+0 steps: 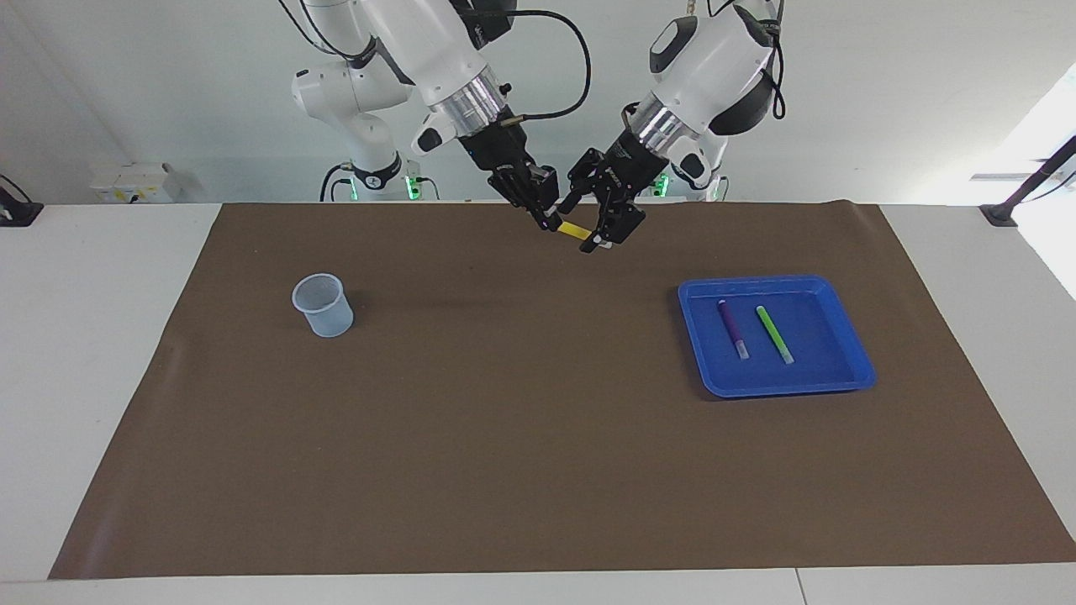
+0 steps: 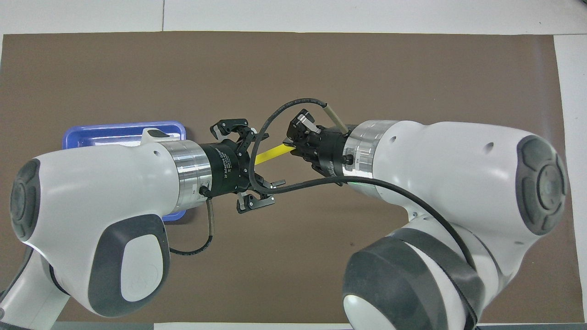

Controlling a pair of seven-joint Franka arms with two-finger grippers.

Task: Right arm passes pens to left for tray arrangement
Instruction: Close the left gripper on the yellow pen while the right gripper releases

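Right gripper [image 1: 551, 220]: raised over the mat, clamped on yellow pen [image 1: 575, 229].
Left gripper [image 1: 598, 235]: jaws spread around pen's free end.

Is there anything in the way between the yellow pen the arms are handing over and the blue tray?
Yes, the left gripper is. The yellow pen is held up by the right gripper; the left gripper and its arm lie between it and the tray.

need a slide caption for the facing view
Mid-air handover: right gripper holds the yellow pen as the open left gripper straddles its free end; purple pen and green pen lie in the blue tray.
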